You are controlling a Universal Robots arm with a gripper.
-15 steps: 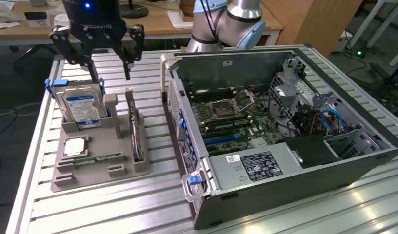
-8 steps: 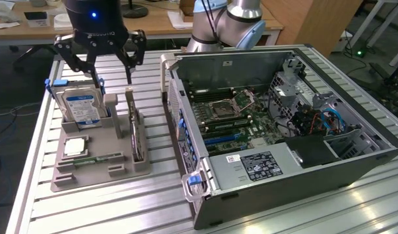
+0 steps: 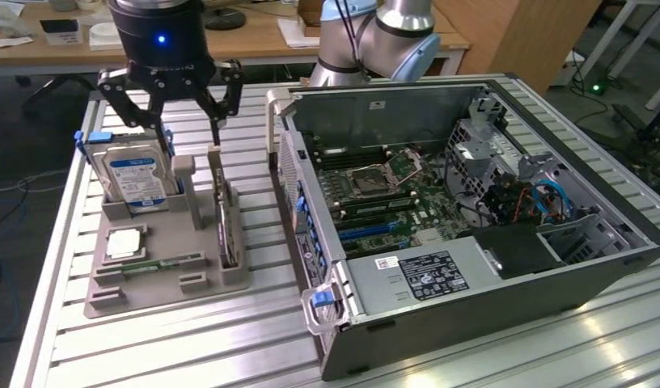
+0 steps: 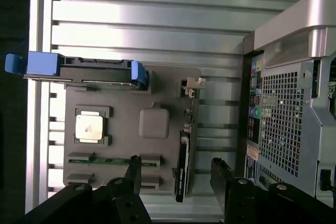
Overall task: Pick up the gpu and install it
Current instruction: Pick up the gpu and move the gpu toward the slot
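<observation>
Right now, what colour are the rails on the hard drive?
Blue rails; clearest in the wrist view.

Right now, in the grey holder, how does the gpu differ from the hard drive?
The hard drive is a thick silver block with a blue-white label and blue side clips; the gpu is a thin dark card. The hard drive stands across one end of the grey holder, the gpu along the side nearer the computer case, at a right angle to it. Both stand on edge in slots of that holder.
</observation>
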